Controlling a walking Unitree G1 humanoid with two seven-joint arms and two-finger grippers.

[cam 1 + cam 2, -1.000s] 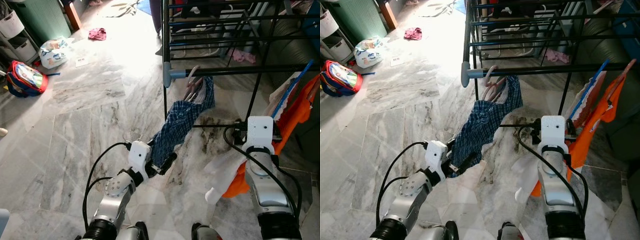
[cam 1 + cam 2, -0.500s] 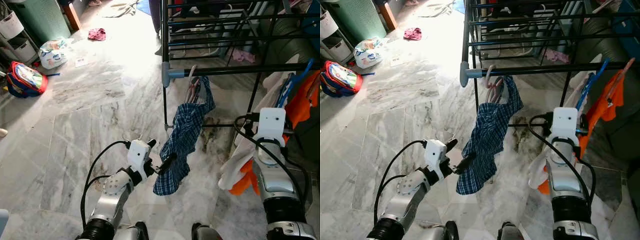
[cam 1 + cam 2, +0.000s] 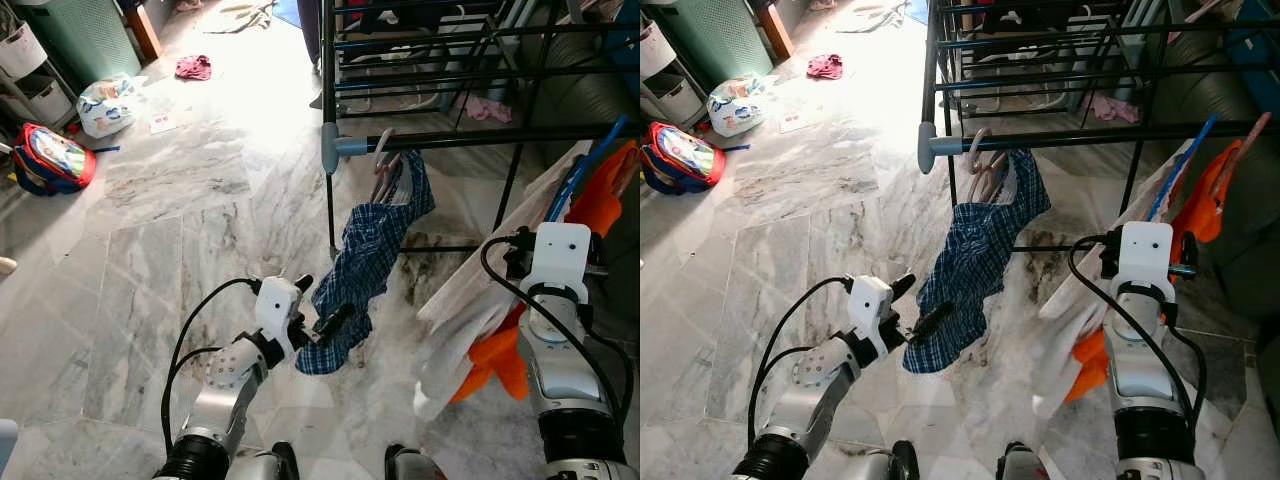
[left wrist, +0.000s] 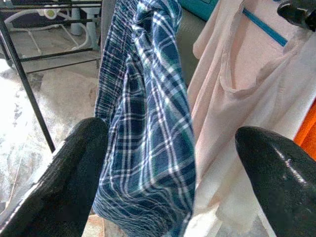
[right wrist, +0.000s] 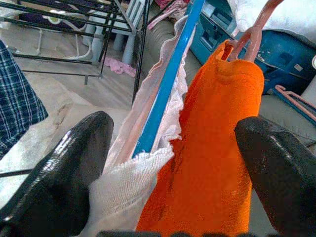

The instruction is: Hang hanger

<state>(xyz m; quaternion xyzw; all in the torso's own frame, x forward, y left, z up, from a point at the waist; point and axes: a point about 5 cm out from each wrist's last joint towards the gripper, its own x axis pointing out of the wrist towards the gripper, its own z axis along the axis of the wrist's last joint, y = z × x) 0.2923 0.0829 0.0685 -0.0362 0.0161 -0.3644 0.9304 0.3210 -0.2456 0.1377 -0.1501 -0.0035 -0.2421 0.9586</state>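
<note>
The left gripper (image 3: 318, 318) is standing apart beside the blue checked shirt (image 3: 372, 250) hanging on the rack (image 3: 470, 139). The right gripper (image 5: 173, 148) is standing apart around the orange cloth (image 5: 212, 148) on its hanger (image 5: 165, 84).

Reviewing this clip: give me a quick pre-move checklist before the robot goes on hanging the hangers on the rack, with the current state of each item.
1. Plaid shirt hanging from rack rail: ok.
2. Left end effector open: ok.
3. Left end effector free of the shirt: not ok, the hem lies against its fingers.
4. Blue hanger and orange garment between the right end effector fingers: ok.
5. Right end effector's grip secure: not ok.
6. Blue hanger hooked on rail: cannot tell.
</note>
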